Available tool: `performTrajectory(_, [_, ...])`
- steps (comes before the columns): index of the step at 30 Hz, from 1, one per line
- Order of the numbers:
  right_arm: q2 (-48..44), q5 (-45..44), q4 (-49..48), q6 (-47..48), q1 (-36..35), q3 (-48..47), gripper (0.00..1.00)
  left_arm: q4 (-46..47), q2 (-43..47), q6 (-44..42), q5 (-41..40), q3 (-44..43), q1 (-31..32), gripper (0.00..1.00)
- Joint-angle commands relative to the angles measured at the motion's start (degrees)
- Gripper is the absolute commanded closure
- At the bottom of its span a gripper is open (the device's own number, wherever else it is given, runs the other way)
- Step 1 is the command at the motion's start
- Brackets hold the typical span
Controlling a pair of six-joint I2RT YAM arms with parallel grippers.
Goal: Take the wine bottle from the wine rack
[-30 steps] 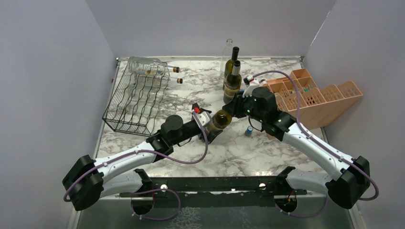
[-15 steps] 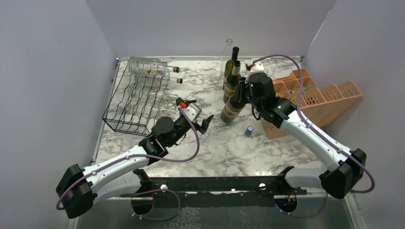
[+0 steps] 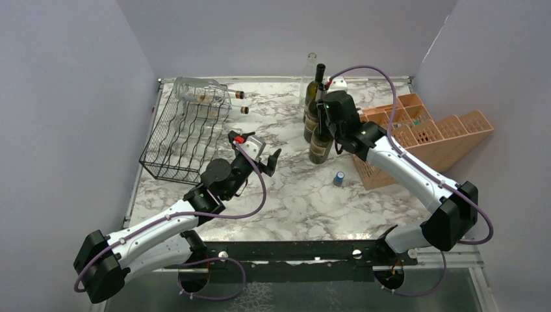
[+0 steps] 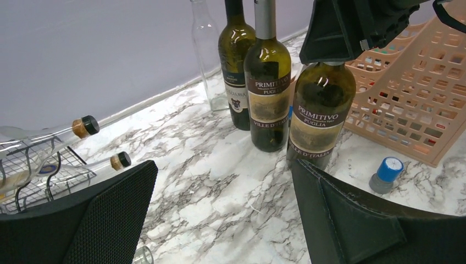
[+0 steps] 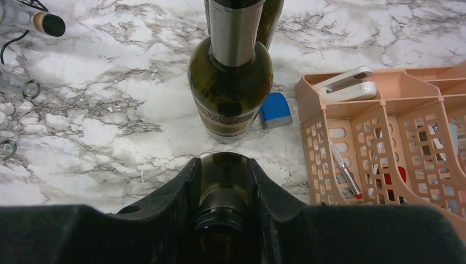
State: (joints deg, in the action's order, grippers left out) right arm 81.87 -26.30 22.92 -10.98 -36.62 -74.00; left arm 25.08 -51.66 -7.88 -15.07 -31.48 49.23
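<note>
My right gripper (image 3: 330,110) is shut on the neck of a dark green wine bottle (image 3: 320,146). The bottle is upright on the marble, just in front of two other dark bottles (image 3: 312,112). From the right wrist, the neck (image 5: 224,187) sits pinched between both black fingers of the right gripper (image 5: 224,168). In the left wrist view the same bottle (image 4: 321,118) shows a PRIMITIVO label, and my finger hides its base. My left gripper (image 3: 260,156) (image 4: 225,203) is open and holds nothing, between the bottle and the black wire wine rack (image 3: 185,136) (image 4: 33,176). Clear bottles (image 3: 201,91) lie on the rack.
A tall clear bottle (image 3: 310,68) stands at the back wall. A salmon plastic crate (image 3: 422,133) lies right of the bottles, holding pens and a stapler (image 5: 346,85). A small blue cap (image 3: 339,177) sits in front of the bottle, and a blue block (image 5: 276,110) lies beside the crate.
The right arm swung the bottle from tilted at the table's middle to upright beside the standing bottles. The left gripper drew back from the bottle's base toward the rack.
</note>
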Motion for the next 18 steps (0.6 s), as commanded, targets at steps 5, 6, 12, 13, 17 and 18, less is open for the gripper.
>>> performTrajectory(5, [0.05,-2.28,-4.63,0.53,0.32,-0.99,0.67,0.07,1.89,1.11,-0.89,-0.07,-1.12,0.01])
performTrajectory(6, [0.05,-2.26,-4.28,0.59,0.32,-1.14,0.62,0.01,1.91,1.11,-0.84,-0.05,-1.20,0.01])
performTrajectory(12, [-1.04,0.91,-1.70,0.14,0.36,-3.32,0.26,-0.08,2.00,1.07,-0.97,0.03,-1.61,0.01])
performTrajectory(13, [-1.50,1.66,-1.31,-0.03,0.40,-3.87,0.23,-0.11,2.04,1.23,-0.93,0.03,-1.68,0.01])
performTrajectory(17, [-3.98,3.72,0.32,-0.40,0.40,-4.72,0.13,-0.12,2.59,1.64,-0.57,0.20,-1.95,0.01])
performTrajectory(18, [-5.09,4.04,0.83,-0.44,0.34,-4.75,0.12,-0.11,2.80,1.57,-0.68,0.32,-2.12,0.01])
